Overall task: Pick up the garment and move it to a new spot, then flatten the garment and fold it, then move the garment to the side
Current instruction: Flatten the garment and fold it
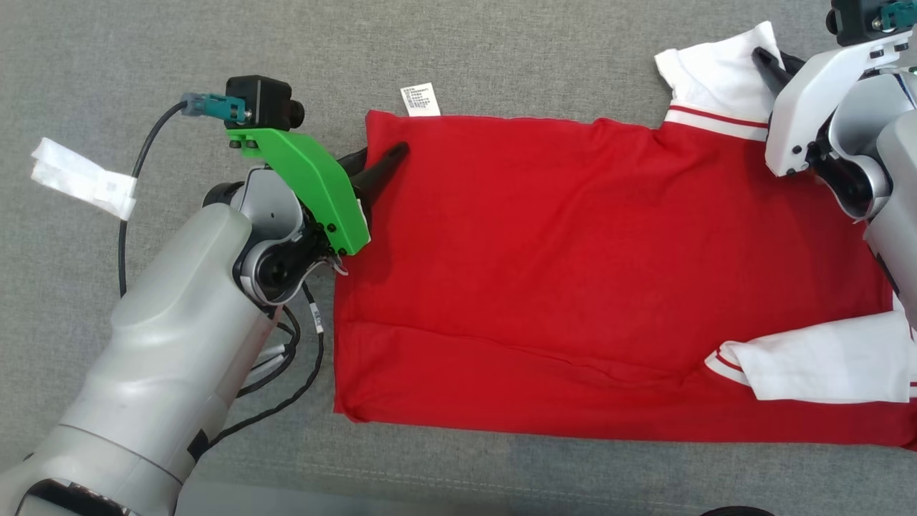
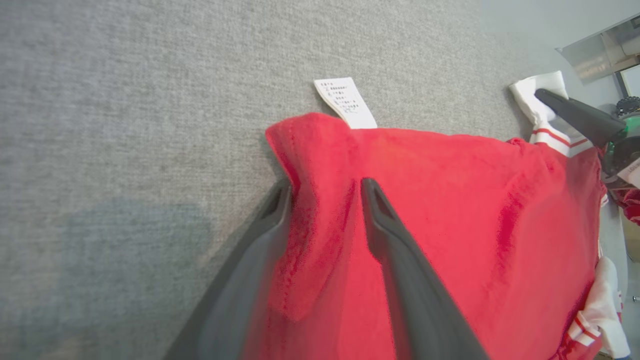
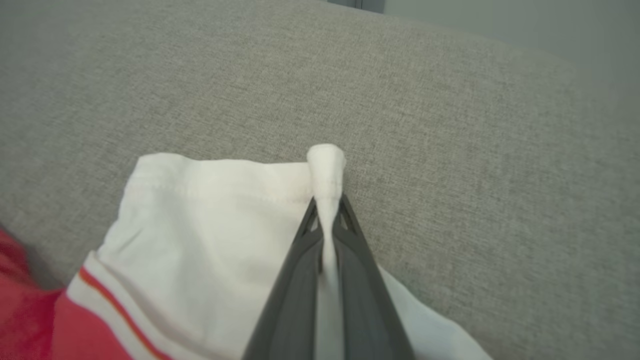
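The garment is a red shirt with white sleeves, spread across the grey fabric surface with its hem to the left. My left gripper sits at the far hem corner beside the white care label. In the left wrist view its jaws stand open, straddling a raised fold of red cloth near the label. My right gripper is shut on the edge of the far white sleeve. In the right wrist view, white sleeve cloth is pinched between the closed gripper.
The near white sleeve lies folded over the red body at the right. A white strip is wrapped around the left arm's cable. The surface's front edge runs along the bottom.
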You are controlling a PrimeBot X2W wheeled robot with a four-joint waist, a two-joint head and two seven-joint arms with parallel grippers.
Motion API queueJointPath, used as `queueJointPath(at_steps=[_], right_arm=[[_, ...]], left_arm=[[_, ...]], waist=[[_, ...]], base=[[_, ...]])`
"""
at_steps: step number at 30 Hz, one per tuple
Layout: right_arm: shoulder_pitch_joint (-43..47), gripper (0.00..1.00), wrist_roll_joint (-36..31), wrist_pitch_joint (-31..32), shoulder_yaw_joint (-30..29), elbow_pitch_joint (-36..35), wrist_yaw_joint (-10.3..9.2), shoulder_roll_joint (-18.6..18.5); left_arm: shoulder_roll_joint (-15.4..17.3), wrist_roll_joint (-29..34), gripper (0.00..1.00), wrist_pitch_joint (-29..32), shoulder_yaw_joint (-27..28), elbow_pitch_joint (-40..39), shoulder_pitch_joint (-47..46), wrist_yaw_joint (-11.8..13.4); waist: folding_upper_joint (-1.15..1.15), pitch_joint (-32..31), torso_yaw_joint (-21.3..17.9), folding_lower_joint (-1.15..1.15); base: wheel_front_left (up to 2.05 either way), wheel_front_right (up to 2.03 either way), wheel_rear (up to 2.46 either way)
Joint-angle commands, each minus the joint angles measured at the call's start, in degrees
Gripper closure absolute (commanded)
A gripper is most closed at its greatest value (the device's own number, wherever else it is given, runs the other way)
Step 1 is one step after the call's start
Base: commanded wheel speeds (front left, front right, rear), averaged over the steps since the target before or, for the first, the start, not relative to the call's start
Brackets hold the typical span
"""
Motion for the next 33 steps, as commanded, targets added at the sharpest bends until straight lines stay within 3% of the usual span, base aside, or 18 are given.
queueJointPath(at_steps=[1, 11, 19, 23, 28, 33], right_arm=[[0.65, 1.0, 1.28, -1.64, 0.67, -0.65, -0.09, -0.07], [3.66, 1.0, 6.84, -9.98, 2.03, -6.37, -0.09, -3.14], [13.94, 1.0, 10.32, -18.39, -0.12, -15.76, -0.09, -8.85], [22.0, 1.0, 11.36, -21.33, -2.49, -22.32, -0.08, -9.92], [35.45, 1.0, 10.76, -23.71, -7.27, -30.72, -0.09, -8.24], [47.94, 1.0, 7.26, -24.62, -11.93, -34.52, -0.06, -2.13]], left_arm=[[0.57, -0.49, 1.0, -2.36, -0.6, -0.04, -0.75, -0.14], [4.18, -1.71, 1.0, -11.78, -4.42, -4.33, 2.08, -0.08], [8.06, -3.34, 1.0, -21.43, -9.75, -10.26, 8.23, -0.08], [10.14, -4.82, 1.0, -26.52, -11.79, -10.67, 12.3, -0.08], [11.98, -5.73, 1.0, -30.98, -13.21, -10.1, 17.27, -0.08], [12.15, -3.23, 1.0, -32.56, -11.35, -8.76, 21.69, -0.08]], waist=[[0.0, -0.92, -0.65, 0.0], [0.0, -5.47, -1.2, 0.0], [0.0, -11.11, -2.87, 0.0], [0.0, -14.12, -4.29, 0.0], [0.0, -17.14, -6.16, 0.0], [0.0, -18.23, -8.08, 0.0]], base=[[0.0, 0.0, 0.0], [0.0, 0.0, 0.0], [0.0, 0.0, 0.0], [0.0, 0.0, 0.0], [0.0, 0.0, 0.0], [0.0, 0.0, 0.0]])
